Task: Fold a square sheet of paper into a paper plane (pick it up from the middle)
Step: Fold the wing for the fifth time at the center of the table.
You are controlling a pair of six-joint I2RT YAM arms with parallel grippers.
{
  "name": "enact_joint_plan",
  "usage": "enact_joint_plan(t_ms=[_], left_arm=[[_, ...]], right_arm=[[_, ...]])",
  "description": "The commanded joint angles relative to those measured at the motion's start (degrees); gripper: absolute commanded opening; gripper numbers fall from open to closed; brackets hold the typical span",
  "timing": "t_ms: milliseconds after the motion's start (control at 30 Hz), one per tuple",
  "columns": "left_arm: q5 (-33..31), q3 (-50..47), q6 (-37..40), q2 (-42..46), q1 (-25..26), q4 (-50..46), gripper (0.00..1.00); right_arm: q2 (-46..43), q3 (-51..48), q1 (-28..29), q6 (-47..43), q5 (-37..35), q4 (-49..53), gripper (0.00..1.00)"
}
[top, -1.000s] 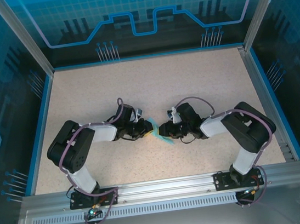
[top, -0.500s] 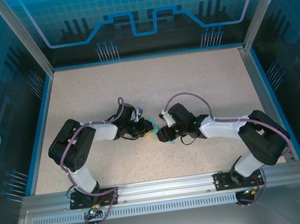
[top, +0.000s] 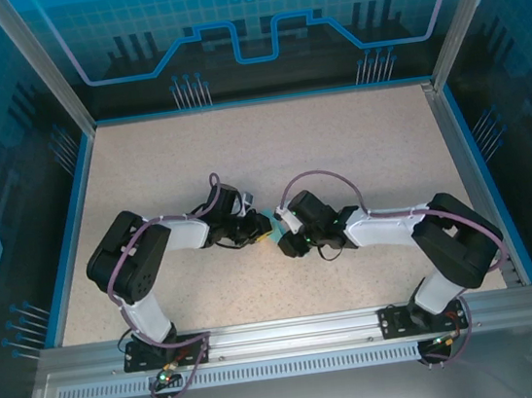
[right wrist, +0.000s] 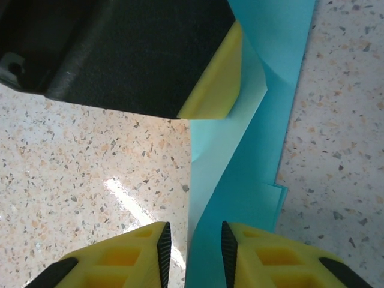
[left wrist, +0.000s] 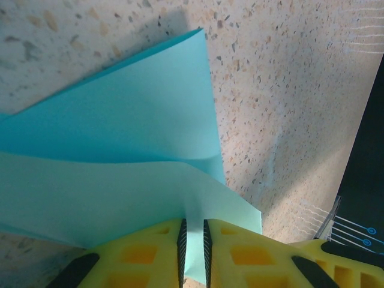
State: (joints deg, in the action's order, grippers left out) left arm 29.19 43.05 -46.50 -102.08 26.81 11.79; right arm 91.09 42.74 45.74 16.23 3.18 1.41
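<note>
The folded sheet of light cyan paper (left wrist: 120, 144) is half lifted off the speckled table, with creased layers and one pointed corner. My left gripper (left wrist: 192, 243) is shut on a pinched ridge of it. In the top view the left gripper (top: 266, 225) and the right gripper (top: 285, 243) meet at the table's middle, with a sliver of paper (top: 274, 231) between them. My right gripper (right wrist: 195, 252) is open, and the paper (right wrist: 252, 168) runs up between its fingers without being clamped. The left gripper's yellow fingertip (right wrist: 217, 84) presses the paper's far end.
The speckled beige table (top: 269, 149) is ringed by a blue rim (top: 73, 224) and clear walls. Both arms stretch inward from their bases at the near edge. A dark stretch of wall with thin printed lines stands at the right edge of the left wrist view.
The right arm has stretched leftward and its gripper now sits close against the left gripper. The paper tail seen below the grippers is now mostly covered. The left arm stayed put.
</note>
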Motion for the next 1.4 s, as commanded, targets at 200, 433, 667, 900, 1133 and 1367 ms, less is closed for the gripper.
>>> enact_joint_plan(t_ms=[200, 433, 667, 900, 1133, 1367], left_arm=[[-0.55, 1.76, 1.23, 0.14, 0.33, -2.86, 0.18], [-0.06, 2.84, 3.04, 5.20, 0.26, -5.11, 0.23], [1.54, -0.06, 2.84, 8.71, 0.26, -1.92, 0.28], [2.01, -3.00, 2.73, 9.90, 0.26, 1.44, 0.28], [3.50, -5.89, 1.43, 10.53, 0.33, 6.88, 0.28], [3.33, -7.12, 0.96, 10.20, 1.00, 8.09, 0.28]], right_arm=[[1.58, -0.80, -0.06, 0.48, 0.41, -4.30, 0.15], [-0.03, -5.83, -4.05, 5.65, 9.61, -11.93, 0.07], [1.00, -8.78, -5.81, 11.27, 13.71, -18.14, 0.06], [2.15, -12.49, -9.04, 19.13, 17.74, -26.03, 0.04], [3.21, -14.43, -10.36, 25.13, 19.23, -30.44, 0.02], [4.91, -15.82, -11.56, 30.20, 20.02, -33.37, 0.01]])
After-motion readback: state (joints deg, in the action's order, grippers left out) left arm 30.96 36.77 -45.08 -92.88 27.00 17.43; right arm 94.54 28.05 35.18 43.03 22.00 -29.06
